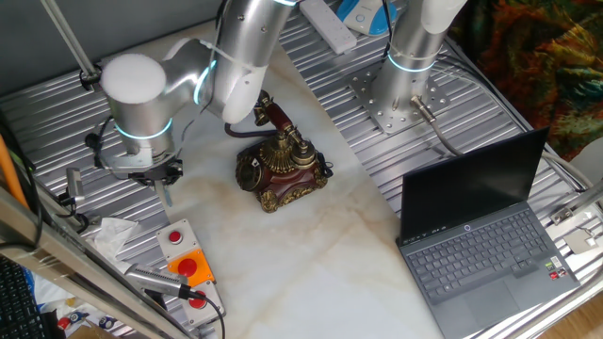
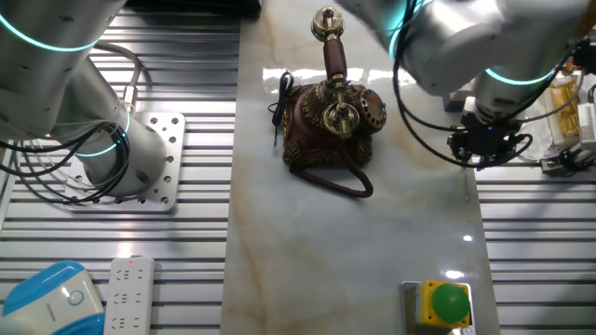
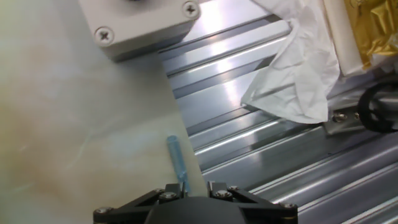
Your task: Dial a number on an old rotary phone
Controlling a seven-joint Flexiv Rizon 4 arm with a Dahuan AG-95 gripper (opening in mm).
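Old rotary phone (image 1: 281, 162) sits mid-counter (image 1: 311, 245), handset on its cradle, dial facing the arm's side. Gripper (image 1: 166, 191) hangs over the counter edge, well apart from the phone, jaws pinched on a thin blue stylus (image 3: 177, 163), tip down — likely held as a poker for the dial holes. Dialing not yet begun.

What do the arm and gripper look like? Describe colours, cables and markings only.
The arm has smooth, rounded silver-grey links, with glowing cyan rings at the joints. The gripper is a black, angular block with small silver screws on its face. Thin black cables loop around the wrist. No lettering is legible.
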